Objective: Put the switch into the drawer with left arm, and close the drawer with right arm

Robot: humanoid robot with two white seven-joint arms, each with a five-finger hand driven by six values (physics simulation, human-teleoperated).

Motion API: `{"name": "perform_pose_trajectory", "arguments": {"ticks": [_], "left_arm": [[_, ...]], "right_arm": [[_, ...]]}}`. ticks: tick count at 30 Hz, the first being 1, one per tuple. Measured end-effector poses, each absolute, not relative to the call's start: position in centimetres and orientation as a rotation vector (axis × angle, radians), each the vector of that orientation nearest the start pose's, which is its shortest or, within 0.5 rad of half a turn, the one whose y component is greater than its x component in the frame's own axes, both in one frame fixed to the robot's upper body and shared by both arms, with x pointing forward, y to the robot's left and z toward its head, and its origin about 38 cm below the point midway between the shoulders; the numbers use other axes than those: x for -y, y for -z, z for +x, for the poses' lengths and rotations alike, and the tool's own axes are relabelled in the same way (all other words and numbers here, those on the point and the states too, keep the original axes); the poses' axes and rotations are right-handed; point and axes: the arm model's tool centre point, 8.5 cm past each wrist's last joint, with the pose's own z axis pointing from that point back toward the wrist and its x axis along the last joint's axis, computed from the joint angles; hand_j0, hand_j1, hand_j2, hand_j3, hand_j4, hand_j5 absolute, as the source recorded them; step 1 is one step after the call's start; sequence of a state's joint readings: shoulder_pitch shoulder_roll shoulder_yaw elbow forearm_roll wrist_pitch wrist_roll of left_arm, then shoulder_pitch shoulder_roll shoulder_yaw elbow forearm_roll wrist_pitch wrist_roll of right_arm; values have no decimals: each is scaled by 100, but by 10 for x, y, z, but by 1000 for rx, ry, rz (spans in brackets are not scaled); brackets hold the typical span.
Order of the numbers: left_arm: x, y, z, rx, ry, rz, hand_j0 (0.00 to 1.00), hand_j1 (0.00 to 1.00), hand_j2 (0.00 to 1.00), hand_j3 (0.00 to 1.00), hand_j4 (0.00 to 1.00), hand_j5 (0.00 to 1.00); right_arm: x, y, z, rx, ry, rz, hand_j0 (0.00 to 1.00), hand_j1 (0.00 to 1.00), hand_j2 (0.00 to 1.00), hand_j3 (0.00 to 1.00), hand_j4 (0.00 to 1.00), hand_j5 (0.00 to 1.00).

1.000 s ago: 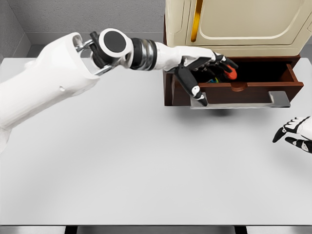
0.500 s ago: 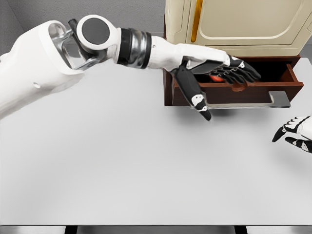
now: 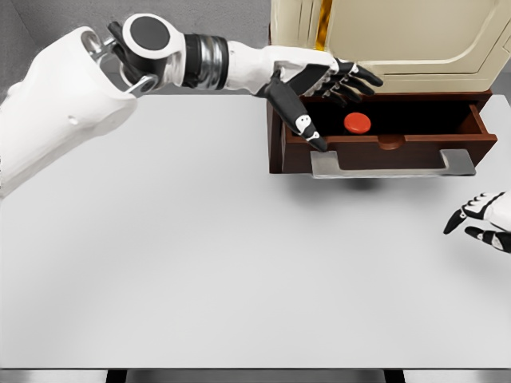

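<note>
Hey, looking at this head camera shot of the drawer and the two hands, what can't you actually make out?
- Switch, head view: only its red top shows; the body sits in the drawer's dark shadow.
- Drawer interior: the rear is hidden under the cream cabinet.
- Right hand: cut off by the picture's right edge.
- Left hand: its palm faces away.

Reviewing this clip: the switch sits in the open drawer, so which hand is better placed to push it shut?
Right. The right hand hovers open over the table just below the drawer's handle, while the left hand is empty above the drawer's left end, near the red switch.
</note>
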State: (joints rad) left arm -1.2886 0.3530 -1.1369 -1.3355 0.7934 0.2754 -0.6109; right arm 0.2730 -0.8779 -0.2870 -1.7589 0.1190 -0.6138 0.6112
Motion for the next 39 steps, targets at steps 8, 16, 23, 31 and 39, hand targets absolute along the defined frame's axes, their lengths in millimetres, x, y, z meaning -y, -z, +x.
{"name": "perform_pose_trajectory", "arguments": {"ticks": [8,16,23,31,39], "left_arm": [[-42,-320,482,1206,1451,-626,98,98,98,98,98,98],[-44,-306,491,1181,1424,-602,98,98,98,98,98,98],[-40,-300,490,1172,1428,-602,98,98,98,98,98,98],[-32,-299,491,1173,1433,-606,98,98,98,98,98,98],[-17,-303,485,1182,1457,-632,98,98,98,98,98,98]], "right_arm": [[421,-209,286,1467,-1655,-356,51,51,51,51,51,51],[420,-208,286,1467,-1655,-355,52,52,52,52,52,52],[420,-208,286,1466,-1655,-354,52,52,52,52,52,52],[420,-208,286,1466,-1655,-354,53,53,53,53,53,53],[420,-208,286,1466,-1655,-354,55,55,55,55,55,55]]}}
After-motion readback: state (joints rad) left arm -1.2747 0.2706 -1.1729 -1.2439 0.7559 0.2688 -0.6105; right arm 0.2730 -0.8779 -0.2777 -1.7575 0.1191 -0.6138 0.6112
